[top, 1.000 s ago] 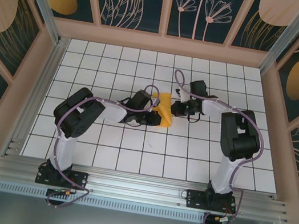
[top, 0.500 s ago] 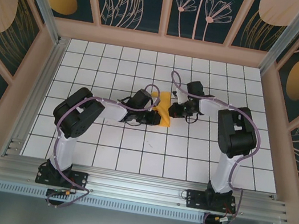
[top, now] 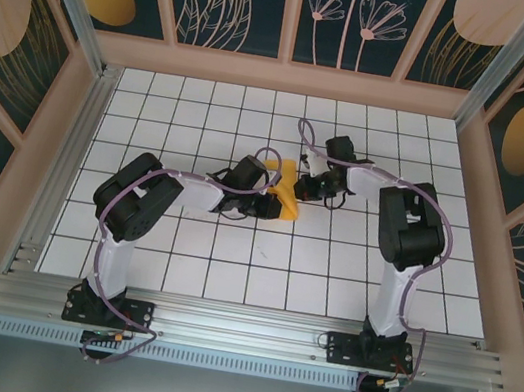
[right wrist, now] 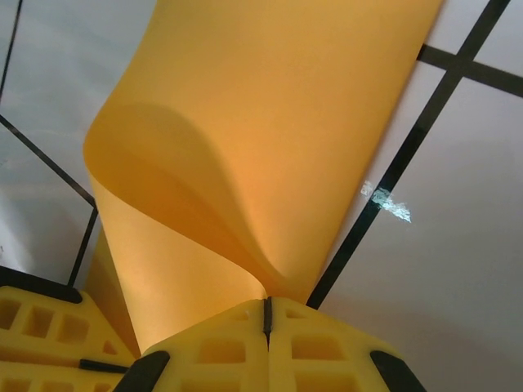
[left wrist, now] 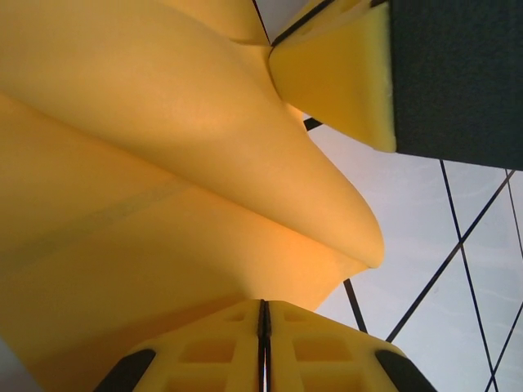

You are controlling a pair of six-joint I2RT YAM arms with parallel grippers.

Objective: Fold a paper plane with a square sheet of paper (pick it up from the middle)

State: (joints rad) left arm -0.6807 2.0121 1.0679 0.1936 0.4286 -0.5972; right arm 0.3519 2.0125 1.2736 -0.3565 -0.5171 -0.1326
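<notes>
The square sheet of paper (top: 288, 191) is orange and hangs curled between both grippers over the middle of the white grid table. In the left wrist view the sheet (left wrist: 163, 180) bulges into a rounded fold, and my left gripper (left wrist: 264, 309) is shut on its edge. My right gripper (right wrist: 266, 314) is shut on the opposite edge, where the sheet (right wrist: 270, 139) loops over itself. From above, the left gripper (top: 270, 197) and right gripper (top: 304, 187) sit close together, one on each side of the paper. The paper plane is out of view.
The table (top: 230, 262) is ringed by a wooden frame (top: 283, 76) with patterned panels. An aluminium rail (top: 238, 329) runs along the near edge by the arm bases. The right gripper's fingers (left wrist: 335, 73) appear at the top of the left wrist view.
My right gripper has moved only slightly left toward the left gripper, and the paper between them looks about as wide as before. The left gripper has barely shifted.
</notes>
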